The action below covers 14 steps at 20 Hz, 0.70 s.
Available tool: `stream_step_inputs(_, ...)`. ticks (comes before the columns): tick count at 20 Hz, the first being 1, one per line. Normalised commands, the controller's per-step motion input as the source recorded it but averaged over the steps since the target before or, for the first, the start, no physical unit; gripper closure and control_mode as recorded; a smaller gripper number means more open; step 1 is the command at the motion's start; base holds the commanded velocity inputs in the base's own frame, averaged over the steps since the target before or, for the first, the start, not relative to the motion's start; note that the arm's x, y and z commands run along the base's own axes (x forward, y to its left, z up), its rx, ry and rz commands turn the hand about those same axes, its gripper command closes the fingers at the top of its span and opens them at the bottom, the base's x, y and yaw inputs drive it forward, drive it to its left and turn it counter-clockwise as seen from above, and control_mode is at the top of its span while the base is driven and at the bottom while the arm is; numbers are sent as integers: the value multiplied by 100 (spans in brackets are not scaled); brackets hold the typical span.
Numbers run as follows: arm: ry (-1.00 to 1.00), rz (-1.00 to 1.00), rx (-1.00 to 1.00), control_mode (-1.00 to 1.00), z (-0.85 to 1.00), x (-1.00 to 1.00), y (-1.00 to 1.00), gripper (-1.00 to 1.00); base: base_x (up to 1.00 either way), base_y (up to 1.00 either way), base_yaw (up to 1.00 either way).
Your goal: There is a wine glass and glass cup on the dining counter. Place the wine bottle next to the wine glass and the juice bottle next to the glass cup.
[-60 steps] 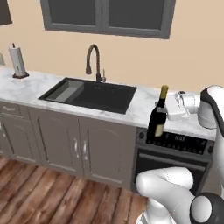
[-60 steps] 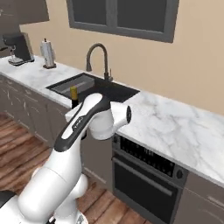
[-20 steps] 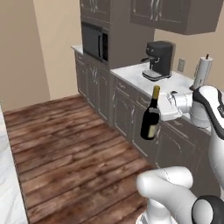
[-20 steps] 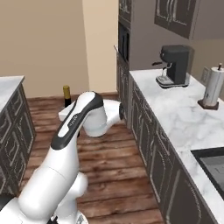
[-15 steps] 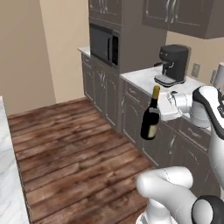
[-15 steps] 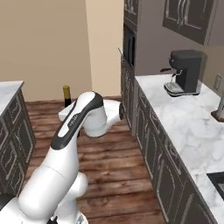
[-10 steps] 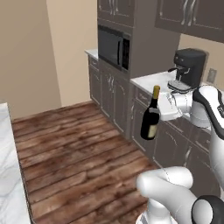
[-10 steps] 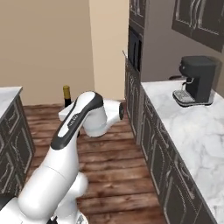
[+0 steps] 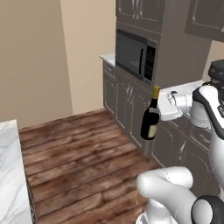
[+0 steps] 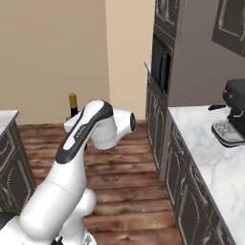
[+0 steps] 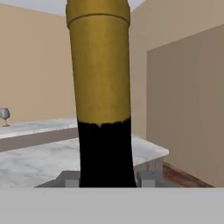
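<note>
From the left base view, the claw is clamped on the neck of the wine bottle, which hangs upright below it, long axis vertical; its cream label shows no writing I can read. In the right base view just the bottle's gold top pokes up behind the arm. In the hand view, the wine glass stands far ahead and left of the claw on the tabletop, probably the dining counter.

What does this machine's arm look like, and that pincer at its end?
The arm is glossy white, built of rounded, bulging segments, with a dark band along one link and dark rings at its joints. The pincer ends in two small grey, blocky fingertips. No cables are visible.
</note>
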Motion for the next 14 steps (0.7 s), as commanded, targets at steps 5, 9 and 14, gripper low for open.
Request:
stream_step_inputs(5, 0, 0, 0, 100, 0, 0, 0, 100, 94, 0, 12)
stream_step_inputs(9, 0, 0, 0, 100, 0, 0, 0, 100, 94, 0, 12)
stream_step_inputs(14, 0, 0, 0, 100, 0, 0, 0, 100, 94, 0, 13)
